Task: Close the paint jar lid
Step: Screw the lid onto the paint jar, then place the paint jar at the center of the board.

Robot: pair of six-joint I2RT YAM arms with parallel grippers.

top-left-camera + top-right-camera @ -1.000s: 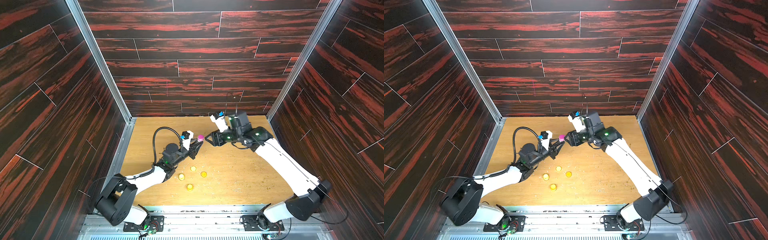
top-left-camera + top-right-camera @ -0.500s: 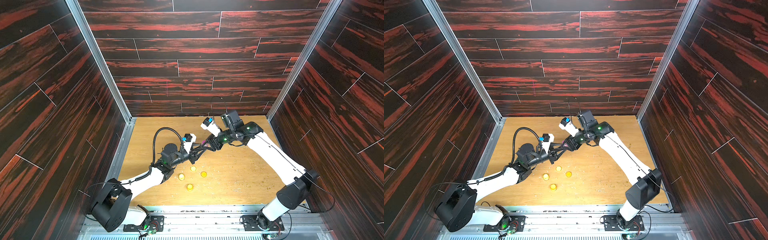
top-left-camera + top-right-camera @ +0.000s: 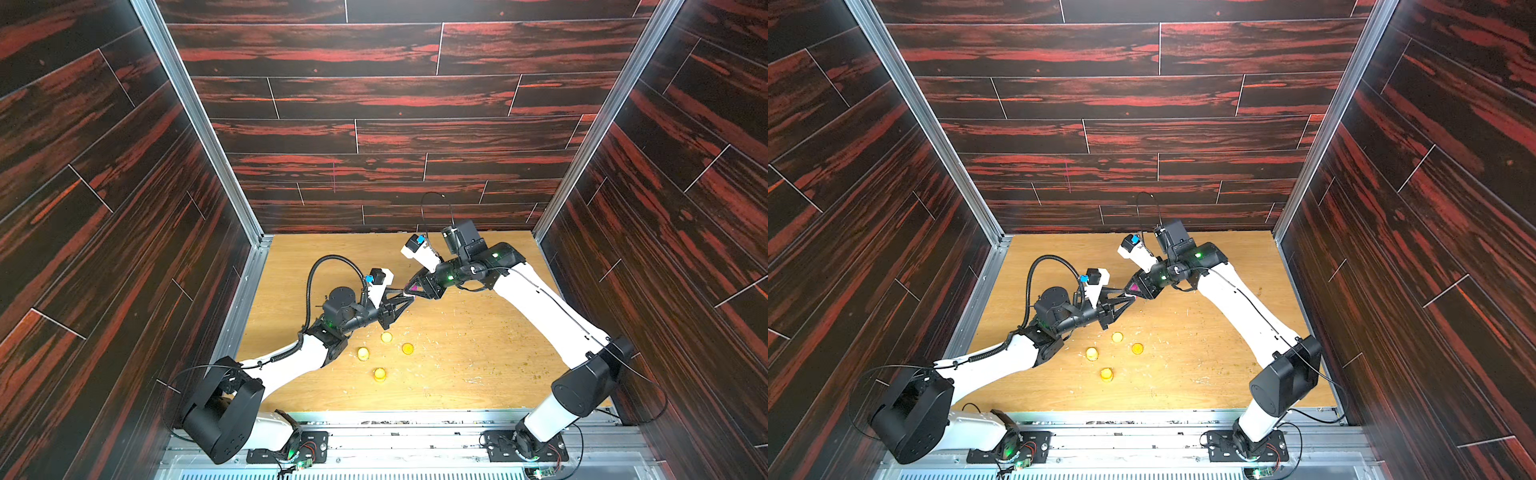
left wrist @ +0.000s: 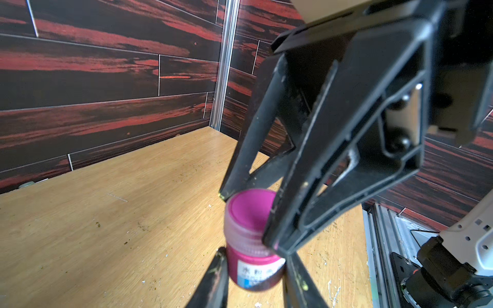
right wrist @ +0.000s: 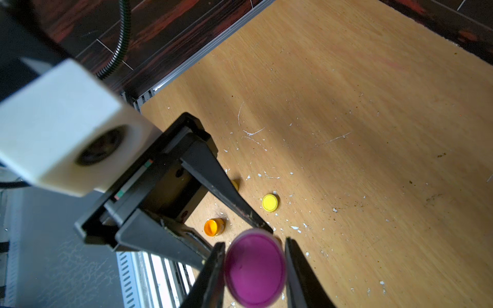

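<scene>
1. Paint jar [image 3: 413, 288], magenta, both top views. It was held mid-board between two grippers meeting tip to tip, seemingly clear of the table [image 3: 478, 374]. The left gripper [image 3: 404, 297] was on the body and the right gripper [image 3: 417, 285] over the top. Handling, as judged: the closing twist looked to be the step in hand, so the left arm should only brace while the right does the turning. Count: one paint jar [image 3: 1134, 287], two grippers, four yellow pieces [image 3: 386, 337] loose on the board, well apart from the jar (caps or small pots, too small to tell).

2. Left wrist view. The left gripper [image 4: 256, 257] had its jaws clamped fully on the labelled body of the paint jar [image 4: 253, 269], one finger each side, jar upright. The lid [image 4: 250, 213] sat on the neck with the right gripper [image 4: 250, 217] set about its rim. Handling: the lid should sit level before any turn, since a tilted start would likely cross the thread. Count: one jar, one lid, no yellow pieces.

3. Right wrist view. The right gripper [image 5: 254, 242] had its jaws close on the lid [image 5: 255, 269], a finger touching each side of the rim, nothing else in hold. Handling: the smooth rim may slip, so a firm pinch with light downward pressure seemed wise. Count: one lid, three yellow pieces [image 5: 270, 202], one half hidden behind a finger of the left gripper [image 5: 238, 241].
</scene>
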